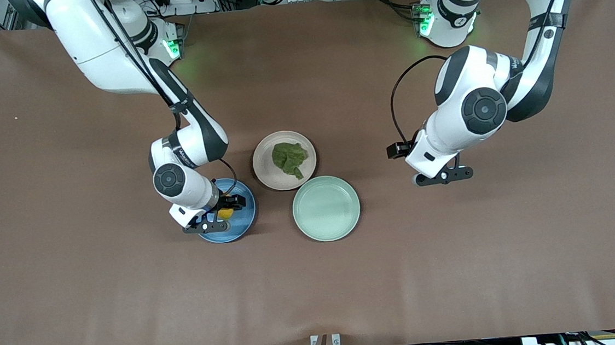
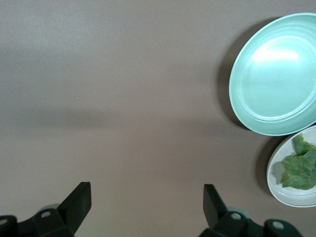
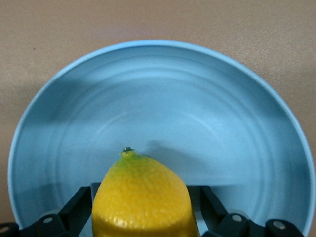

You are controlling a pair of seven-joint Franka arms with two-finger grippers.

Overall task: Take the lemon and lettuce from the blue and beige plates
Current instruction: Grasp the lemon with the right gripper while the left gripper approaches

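The lemon (image 1: 225, 213) lies on the blue plate (image 1: 246, 213), toward the right arm's end of the table. My right gripper (image 1: 219, 221) is down over that plate. In the right wrist view the lemon (image 3: 143, 197) fills the space between the two fingers (image 3: 79, 205), which stand close on either side of it; the blue plate (image 3: 163, 108) lies under it. The lettuce (image 1: 289, 158) rests on the beige plate (image 1: 263, 170). My left gripper (image 1: 444, 176) hangs open over bare table, toward the left arm's end, with nothing between its fingers (image 2: 79, 200). The lettuce (image 2: 300, 168) and beige plate (image 2: 281, 190) show at that view's edge.
A mint-green plate (image 1: 325, 208) with nothing on it sits beside the beige plate, nearer the front camera. It also appears in the left wrist view as the mint-green plate (image 2: 276, 74). Brown table surface stretches all around the plates.
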